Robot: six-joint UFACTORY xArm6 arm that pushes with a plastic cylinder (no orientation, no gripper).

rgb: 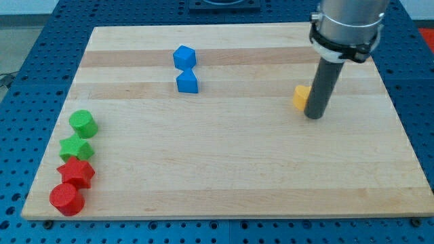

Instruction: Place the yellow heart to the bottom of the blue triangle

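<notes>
My tip (314, 116) stands upright – touching the yellow block's (300, 97) right; no pincer fitted.

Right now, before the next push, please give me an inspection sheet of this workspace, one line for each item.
Surface: wooden board, flat, lying on a blue perforated table.
Job's things: yellow heart, partly hidden by the rod, in the view's right half; blue triangle far to its left, just below a blue cube.
Clutter: green cylinder, green star, red star and red cylinder in a column at the view's left edge.
Grippers: none; my tip sits at the heart's right side, seemingly touching.
Cables: a thin dark one at the view's left edge, beside the table.
Surroundings: a dark object at the view's top edge, cut off; cannot tell what.
</notes>
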